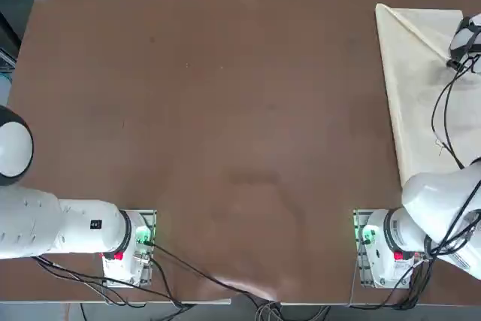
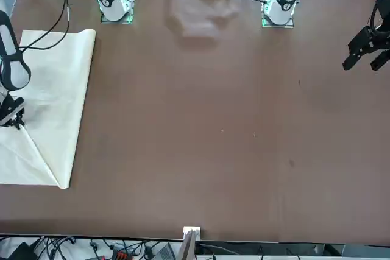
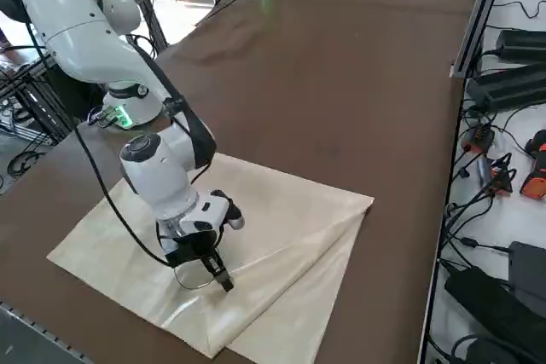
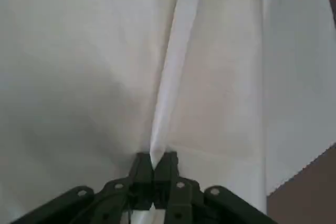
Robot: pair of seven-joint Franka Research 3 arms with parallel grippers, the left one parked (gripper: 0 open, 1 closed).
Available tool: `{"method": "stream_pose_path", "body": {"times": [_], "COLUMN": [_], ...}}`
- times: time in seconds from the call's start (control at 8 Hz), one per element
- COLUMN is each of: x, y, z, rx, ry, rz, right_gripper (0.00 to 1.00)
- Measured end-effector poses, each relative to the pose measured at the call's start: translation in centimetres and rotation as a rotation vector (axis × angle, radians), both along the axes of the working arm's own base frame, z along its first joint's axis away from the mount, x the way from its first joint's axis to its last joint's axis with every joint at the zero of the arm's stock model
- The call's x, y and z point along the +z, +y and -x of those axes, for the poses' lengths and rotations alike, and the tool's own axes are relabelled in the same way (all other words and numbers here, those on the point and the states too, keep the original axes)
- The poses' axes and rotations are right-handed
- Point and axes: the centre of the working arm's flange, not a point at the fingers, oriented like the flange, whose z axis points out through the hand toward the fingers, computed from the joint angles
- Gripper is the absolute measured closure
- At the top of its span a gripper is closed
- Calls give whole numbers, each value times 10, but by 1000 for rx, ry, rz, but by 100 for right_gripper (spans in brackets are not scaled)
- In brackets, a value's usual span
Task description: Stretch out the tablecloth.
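Observation:
The cream-beige tablecloth [image 1: 425, 88] lies folded on the brown table at its far right side, with one corner turned over along a diagonal fold [image 3: 281, 253]. My right gripper [image 3: 217, 277] is down on the cloth near that fold. In the wrist view the gripper [image 4: 154, 167] is shut, its two fingers pinching a raised ridge of the tablecloth [image 4: 173, 66] between them. The front view shows the tablecloth [image 2: 52, 101] at the left edge with the arm over it.
The brown table [image 1: 225, 110] stretches wide to the left of the cloth. A metal rail [image 3: 473, 14] runs along the table's far edge, with cables and tools beyond it. My right arm's base [image 1: 383, 249] stands at the near edge.

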Motion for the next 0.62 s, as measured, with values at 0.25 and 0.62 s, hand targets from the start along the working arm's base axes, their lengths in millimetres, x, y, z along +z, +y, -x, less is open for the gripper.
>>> {"method": "stream_pose_path", "body": {"times": [0.25,0.62], "x": [2,4], "y": [16,66], "z": [-9,-32], "rx": [-23,-33], "ry": [24,87], "rz": [-54,-166], "right_gripper": [98,98]}}
